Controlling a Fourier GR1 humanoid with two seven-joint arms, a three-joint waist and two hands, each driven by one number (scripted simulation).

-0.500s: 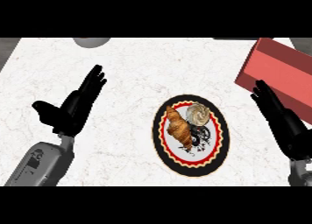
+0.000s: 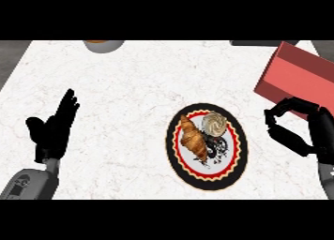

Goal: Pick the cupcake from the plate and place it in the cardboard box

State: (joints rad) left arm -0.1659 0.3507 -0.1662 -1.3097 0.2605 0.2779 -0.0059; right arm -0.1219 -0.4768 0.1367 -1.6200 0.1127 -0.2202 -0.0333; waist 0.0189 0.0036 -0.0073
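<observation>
The counter [image 2: 142, 84] is white with faint grey marbling. The plate [image 2: 204, 185] has a black rim, a red zigzag ring and a white centre with black figuring. The croissant [image 2: 192, 137] is golden brown and the cupcake [image 2: 214, 123] cream. At the far right, the box [image 2: 301, 77] is salmon red.

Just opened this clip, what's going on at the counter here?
Nothing is held yet. The cream-topped cupcake sits beside a brown croissant on the round black-rimmed plate with a red zigzag border, on the white marble counter. The robot's right hand, fingers curled and empty, hovers just right of the plate, below the red rectangular box. The left hand rests open at the left, fingers up.
</observation>
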